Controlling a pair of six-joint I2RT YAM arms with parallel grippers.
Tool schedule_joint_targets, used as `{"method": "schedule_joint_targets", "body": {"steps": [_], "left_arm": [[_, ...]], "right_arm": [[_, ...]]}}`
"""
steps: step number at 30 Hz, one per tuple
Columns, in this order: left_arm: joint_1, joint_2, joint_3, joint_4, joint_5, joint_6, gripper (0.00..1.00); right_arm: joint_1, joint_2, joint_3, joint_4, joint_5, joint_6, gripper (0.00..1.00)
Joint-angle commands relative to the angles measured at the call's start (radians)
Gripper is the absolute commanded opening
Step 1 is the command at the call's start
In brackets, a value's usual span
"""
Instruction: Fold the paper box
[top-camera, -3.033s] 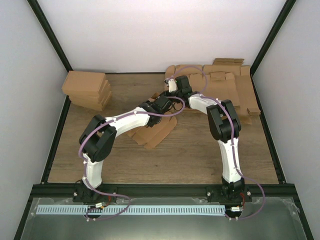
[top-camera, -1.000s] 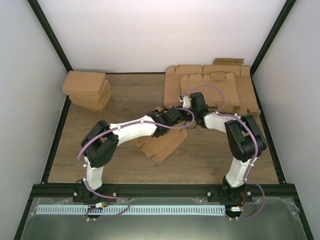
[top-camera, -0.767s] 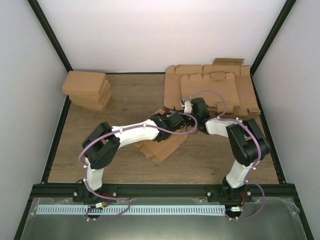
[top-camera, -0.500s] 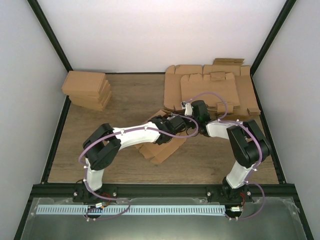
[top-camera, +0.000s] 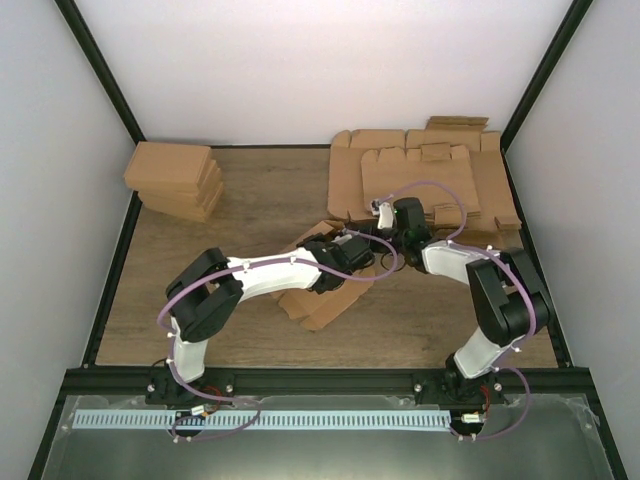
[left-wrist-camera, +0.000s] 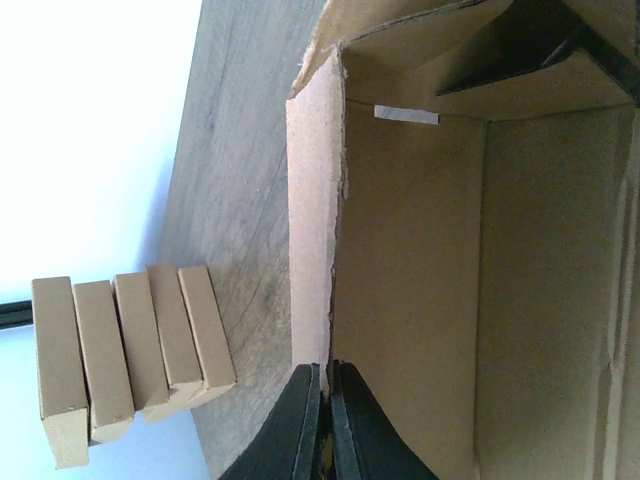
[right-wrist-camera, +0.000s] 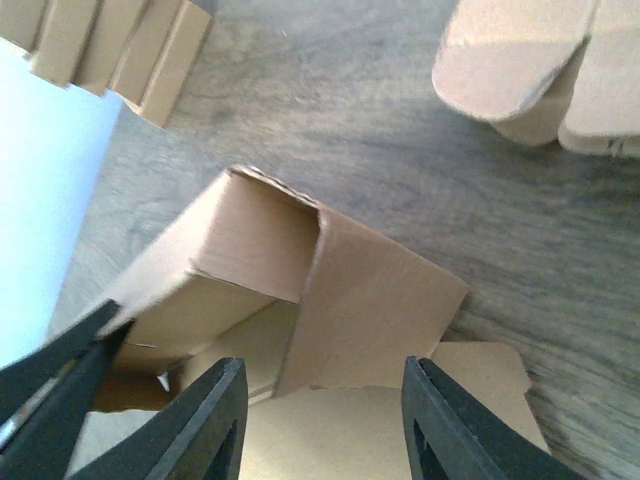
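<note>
The paper box (top-camera: 325, 295) is a light-brown cardboard piece in the middle of the table, partly folded up, with one end lying flat toward the front. My left gripper (left-wrist-camera: 326, 385) is shut on the edge of a raised side wall (left-wrist-camera: 312, 220) of the box. In the top view it sits at the box's far end (top-camera: 352, 252). My right gripper (right-wrist-camera: 322, 395) is open, its fingers either side of a raised flap (right-wrist-camera: 370, 300) without touching it. In the top view it is just right of the left gripper (top-camera: 385, 232).
A stack of folded brown boxes (top-camera: 175, 180) stands at the back left, also in the left wrist view (left-wrist-camera: 130, 350). Overlapping flat cardboard sheets (top-camera: 430, 170) lie at the back right. Black frame rails border the table.
Over three seconds both grippers have moved toward the front and right with the box. The right arm has drawn back from the sheet pile and bent in close to the left gripper.
</note>
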Motion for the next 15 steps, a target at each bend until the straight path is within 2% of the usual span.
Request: {"method": "schedule_joint_targets", "body": {"steps": [1,5,8,15], "left_arm": [[-0.009,0.020,-0.020,0.019,0.061,0.026,0.04],[-0.009,0.021,-0.014,0.026,0.066,0.038,0.04],[-0.009,0.026,-0.010,0.027,0.066,0.044,0.04],[-0.009,0.011,-0.022,0.034,0.066,0.048,0.04]], "right_arm": [[-0.046,-0.073,0.005,0.058,-0.110,-0.018,0.47],[-0.112,-0.054,0.019,0.082,-0.132,-0.020,0.53],[-0.174,-0.023,0.015,0.164,-0.166,0.028,0.55],[-0.182,0.161,0.156,0.138,-0.173,0.012,0.54]]}}
